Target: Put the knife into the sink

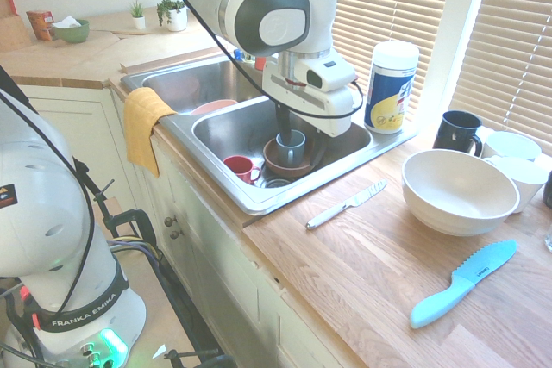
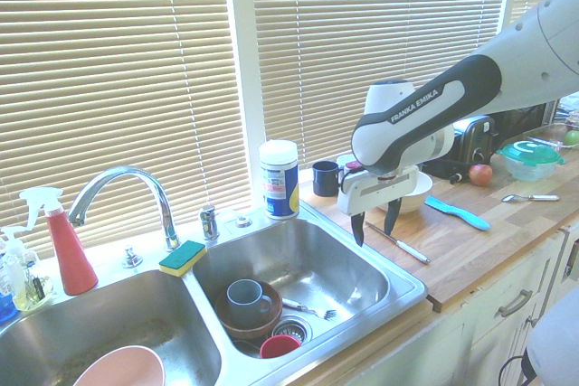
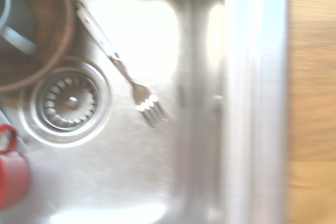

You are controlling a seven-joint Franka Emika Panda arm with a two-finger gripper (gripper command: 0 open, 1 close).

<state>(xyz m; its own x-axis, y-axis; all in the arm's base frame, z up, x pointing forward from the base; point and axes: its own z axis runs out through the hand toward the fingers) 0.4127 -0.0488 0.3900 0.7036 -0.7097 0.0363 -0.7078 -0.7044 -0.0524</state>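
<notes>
**Going for the knife**

Our knife (image 1: 345, 205) lies flat on the counter (image 1: 362, 273), just beside the sink (image 1: 259, 200). Our gripper (image 2: 375, 220) hangs over the basin, wide open and empty — we should move across, line up with the white handle, then come down.

- The white arm (image 2: 507, 51) reaches across in a long arc, its wrist bent so the hand hangs straight down.
- The gripper (image 2: 375, 221) points downward with its two dark fingers (image 2: 358, 228) spread apart, nothing between them.
- From the opposite side, the hand (image 1: 312, 92) shows as a boxy white block under the rounded wrist joint.
</notes>
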